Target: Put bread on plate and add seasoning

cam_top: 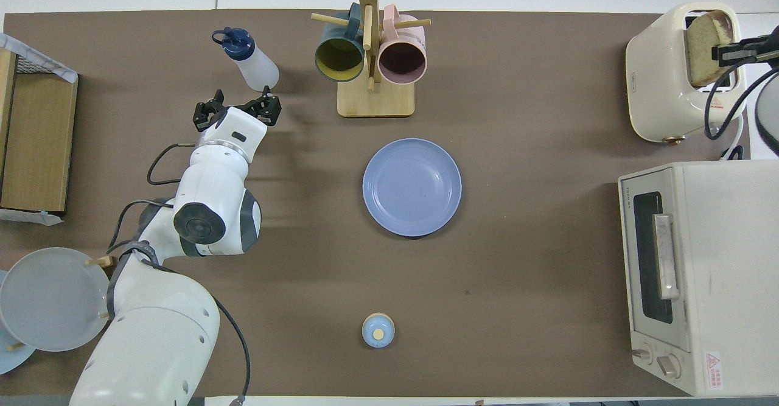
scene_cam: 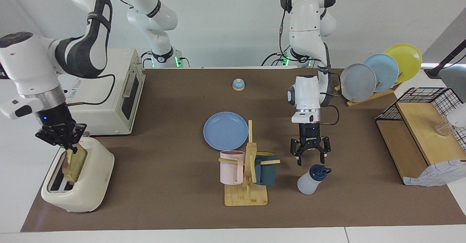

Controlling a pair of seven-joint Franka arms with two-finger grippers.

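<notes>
Right gripper sits at the right arm's end of the table, down on the top of the cream toaster, its fingertips pinched shut on the upper edge of the bread — the slice stands upright, partly raised out of the slot and leaning a little. In the overhead view the same bread shows at the toaster's slot with the gripper's tips against it. Nearer to the robots than the toaster stands a white toaster oven.

At the middle of the brown mat lies the blue plate, flat and bare. Nearer to the robots than the plate is a small blue-domed bell. Just beside the plate, farther from the robots, stands a wooden mug rack carrying a pink mug and a dark teal mug.

Toward the left arm's end, the left gripper hangs with its fingers spread wide, holding nothing — it is just beside the seasoning bottle, on the robots' side and apart from it. The bottle stands on the mat, tilted slightly in the facing view.

Nearer the robots at that end, a rack holds a grey plate, a light-blue plate and a yellow plate; a wooden shelf with a wire basket stands at the table's edge
</notes>
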